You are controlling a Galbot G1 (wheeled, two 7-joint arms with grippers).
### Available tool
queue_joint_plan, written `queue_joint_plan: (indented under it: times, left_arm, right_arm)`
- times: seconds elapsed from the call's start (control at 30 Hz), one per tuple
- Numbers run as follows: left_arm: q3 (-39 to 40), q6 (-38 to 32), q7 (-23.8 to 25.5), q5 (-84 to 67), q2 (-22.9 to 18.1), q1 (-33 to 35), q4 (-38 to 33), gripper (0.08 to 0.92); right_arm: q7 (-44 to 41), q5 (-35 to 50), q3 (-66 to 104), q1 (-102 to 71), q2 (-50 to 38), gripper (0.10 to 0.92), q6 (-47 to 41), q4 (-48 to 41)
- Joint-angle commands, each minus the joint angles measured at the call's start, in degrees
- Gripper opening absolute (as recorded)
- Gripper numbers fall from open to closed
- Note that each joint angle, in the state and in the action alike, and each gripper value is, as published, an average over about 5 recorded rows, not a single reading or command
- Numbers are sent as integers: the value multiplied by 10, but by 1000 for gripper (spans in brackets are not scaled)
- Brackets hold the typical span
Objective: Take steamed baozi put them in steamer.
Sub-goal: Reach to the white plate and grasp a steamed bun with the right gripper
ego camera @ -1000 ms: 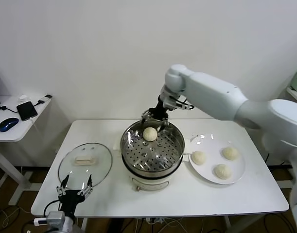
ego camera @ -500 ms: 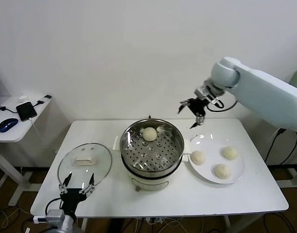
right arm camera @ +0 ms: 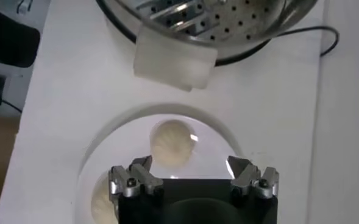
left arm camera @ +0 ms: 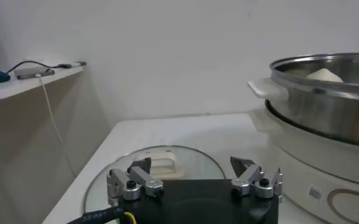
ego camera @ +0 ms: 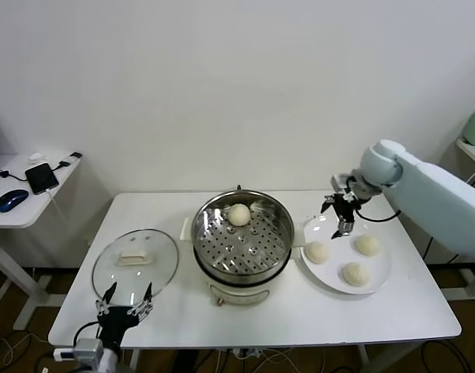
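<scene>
One steamed baozi sits on the perforated tray at the far side of the steamer, which stands mid-table on its white base. Three more baozi lie on the white plate just right of the steamer: one near the steamer side, one toward the back right, and one at the front. All three are apart from each other.

The right gripper hangs over the back-left rim of the plate, fingers spread wide and holding nothing; in its wrist view the open fingers frame the nearest plate baozi below them, without touching it, with the steamer's white handle beyond.

The left gripper hovers at the table's front-left edge, jaws likewise fully apart and empty, just in front of the glass lid that lies flat to the left of the steamer
</scene>
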Motion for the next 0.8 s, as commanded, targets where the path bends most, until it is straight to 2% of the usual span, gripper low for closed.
queue_joint_plan:
  times: [0.03,0.43,0.8]
  left_arm:
    - [1,1,2,-1,-1,-1,5,823]
    - [2,2,3,2,0,-11,20,823]
    - [5,1,3,3,-2,-10,22,823]
  right_arm:
    - [33,-55,61,-88,38,823,8,-66]
    - [21,-67,70,-92,85,823,48,-142]
    - [29,-66,73,-98,95,823,51,-156]
